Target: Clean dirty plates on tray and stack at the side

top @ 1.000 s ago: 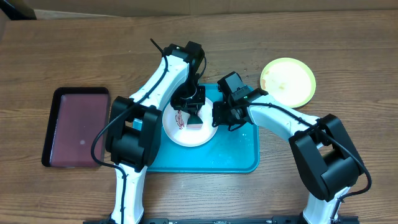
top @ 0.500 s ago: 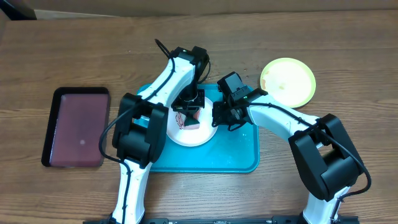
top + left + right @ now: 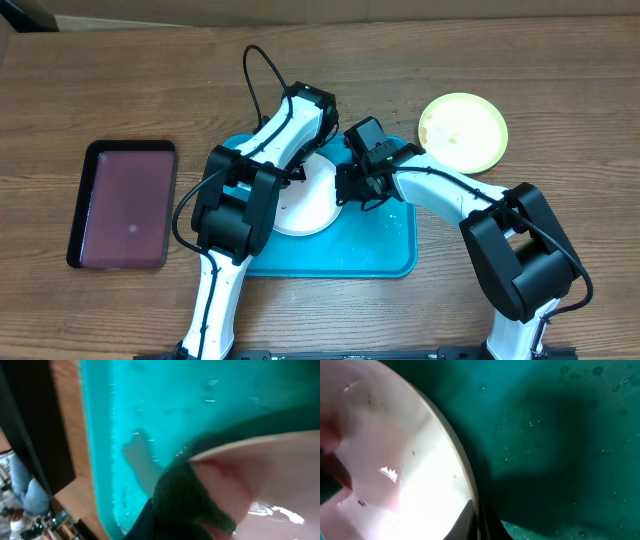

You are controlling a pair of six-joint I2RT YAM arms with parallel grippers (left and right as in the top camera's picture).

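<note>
Two arms on one plate: hold the rim, scrub the face

Overhead, the white plate (image 3: pixel 312 208) lies at the left, far part of the turquoise tray (image 3: pixel 385 250); the right gripper (image 3: pixel 347 190) is clenched on its right rim, the left gripper (image 3: pixel 297 172) reaches down over it, and the lime green plate (image 3: pixel 462 130) rests on the table (image 3: pixel 560 60) off the tray's far right corner. Left wrist view: jaws closed, seemingly on a sponge (image 3: pixel 187 502) whose dark face meets the plate's edge; it should press flat and sweep across the whole face, not ride the rim. Right wrist view: a few red specks (image 3: pixel 413 452) dot the plate, so the pinch must hold firm against sliding while those are wiped away
</note>
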